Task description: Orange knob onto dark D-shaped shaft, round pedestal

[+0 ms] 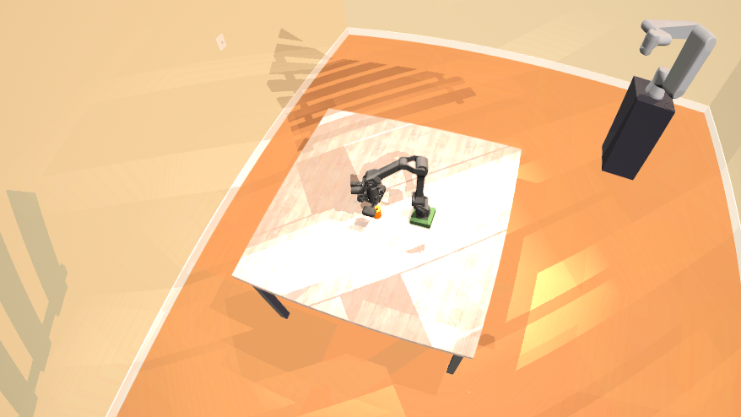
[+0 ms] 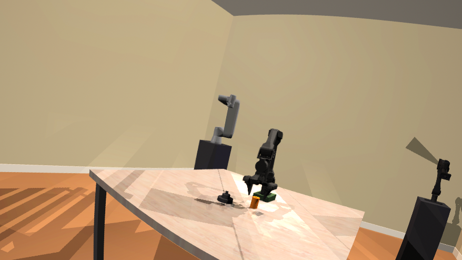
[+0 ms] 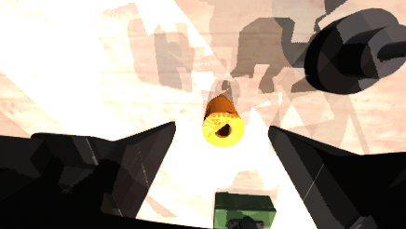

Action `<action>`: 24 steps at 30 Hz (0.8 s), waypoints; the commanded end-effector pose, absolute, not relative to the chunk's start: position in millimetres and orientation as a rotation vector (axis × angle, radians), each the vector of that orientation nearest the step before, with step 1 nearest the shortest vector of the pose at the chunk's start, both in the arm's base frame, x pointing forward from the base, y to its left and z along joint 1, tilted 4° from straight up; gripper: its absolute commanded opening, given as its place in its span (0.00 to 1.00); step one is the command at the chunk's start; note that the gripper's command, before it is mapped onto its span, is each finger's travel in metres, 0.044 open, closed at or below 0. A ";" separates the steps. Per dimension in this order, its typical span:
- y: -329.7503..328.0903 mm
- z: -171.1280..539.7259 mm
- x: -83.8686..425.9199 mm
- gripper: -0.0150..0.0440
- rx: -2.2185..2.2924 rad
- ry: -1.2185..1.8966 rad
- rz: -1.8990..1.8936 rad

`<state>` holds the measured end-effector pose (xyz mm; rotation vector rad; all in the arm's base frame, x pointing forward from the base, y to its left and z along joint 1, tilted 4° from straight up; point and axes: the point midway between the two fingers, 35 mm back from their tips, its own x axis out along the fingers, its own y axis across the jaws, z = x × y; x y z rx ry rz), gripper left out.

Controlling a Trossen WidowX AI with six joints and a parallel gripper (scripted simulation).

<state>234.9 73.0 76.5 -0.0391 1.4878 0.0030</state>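
The orange knob (image 1: 377, 212) (image 2: 254, 202) (image 3: 223, 122) stands upright on the table. Its top, with a dark hole, faces up in the wrist view. My gripper (image 2: 257, 195) (image 3: 221, 127) is open and empty, a little above the knob, with the knob showing between the fingertips in the wrist view. The round dark pedestal (image 2: 224, 199) (image 3: 354, 51) stands on the table apart from the knob, to its left in the exterior view and at the upper right in the wrist view. Its shaft (image 2: 227, 192) (image 3: 392, 51) points up and is bare. The arm hides the pedestal in the top view.
The arm's green base (image 1: 422, 218) (image 2: 267, 196) (image 3: 244, 207) is close to the knob. The wooden table (image 1: 331, 264) (image 2: 193, 222) carries strong light and shadow patches. A grey arm on a dark block (image 1: 638, 129) (image 2: 212, 155) stands beyond the table. Another dark arm stands at the right in the exterior view.
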 end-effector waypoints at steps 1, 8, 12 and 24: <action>71.9 69.8 235.4 1.00 -0.046 1.490 0.000; 71.7 58.5 236.5 1.00 -0.046 1.490 0.000; 71.5 52.1 236.9 1.00 -0.046 1.490 0.000; 70.5 33.1 237.0 1.00 -0.046 1.490 0.000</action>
